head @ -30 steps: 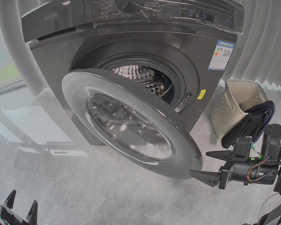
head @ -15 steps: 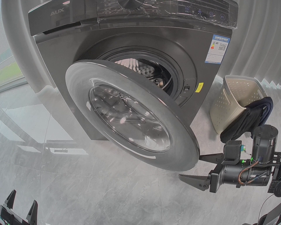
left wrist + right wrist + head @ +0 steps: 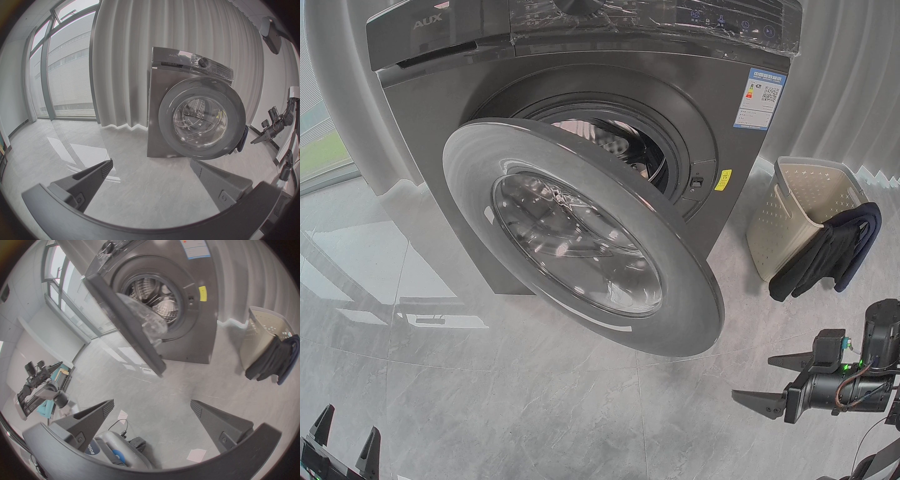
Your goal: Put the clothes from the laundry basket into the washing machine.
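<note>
Over the rim of the laundry basket [image 3: 794,194], beside the washing machine [image 3: 587,81], dark clothes [image 3: 825,259] hang limp; we judge them soft and light, best pinched at the draped fold; our right pincer [image 3: 751,378] and left pincer [image 3: 150,162] gape wide, empty.

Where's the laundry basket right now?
In the head view the laundry basket sits on the floor at the right, beside the washing machine, with dark clothes draped over its rim.

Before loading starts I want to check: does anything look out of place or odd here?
Yes. The dark clothes hang out over the rim of the laundry basket, down its outer side toward the floor, instead of lying inside. Also, plastic film wraps the top of the washing machine.
</note>
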Robot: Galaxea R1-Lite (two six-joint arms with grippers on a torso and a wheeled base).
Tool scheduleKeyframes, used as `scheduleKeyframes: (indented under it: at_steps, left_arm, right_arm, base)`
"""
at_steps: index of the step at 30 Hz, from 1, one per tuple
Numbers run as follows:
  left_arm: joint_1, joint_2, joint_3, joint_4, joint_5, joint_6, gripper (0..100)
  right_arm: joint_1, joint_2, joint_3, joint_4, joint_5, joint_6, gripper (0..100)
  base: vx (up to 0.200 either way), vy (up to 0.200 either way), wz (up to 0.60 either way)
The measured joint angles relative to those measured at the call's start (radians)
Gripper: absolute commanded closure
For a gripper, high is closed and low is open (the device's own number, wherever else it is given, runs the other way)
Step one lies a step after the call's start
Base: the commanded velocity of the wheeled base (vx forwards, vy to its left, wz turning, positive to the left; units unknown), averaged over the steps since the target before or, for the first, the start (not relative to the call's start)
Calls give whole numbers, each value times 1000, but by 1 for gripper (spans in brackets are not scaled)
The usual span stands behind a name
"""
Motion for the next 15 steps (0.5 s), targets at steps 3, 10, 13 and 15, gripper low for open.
scheduleKeyframes:
  at_steps: [3, 10, 13, 15]
  left_arm:
    - [0, 0, 0, 0, 0, 0, 0]
    - [0, 0, 0, 0, 0, 0, 0]
    - [0, 0, 0, 0, 0, 0, 0]
    - [0, 0, 0, 0, 0, 0, 0]
  right_arm:
    - [-58, 4, -8, 1, 1, -13, 0]
    - [-122, 58, -97, -4, 2, -21, 0]
    - [-129, 96, -170, -8, 2, -18, 0]
    - [-128, 130, -220, -10, 3, -17, 0]
  base:
    - [0, 0, 0]
    - [0, 0, 0]
    - [0, 0, 0]
    - [0, 0, 0]
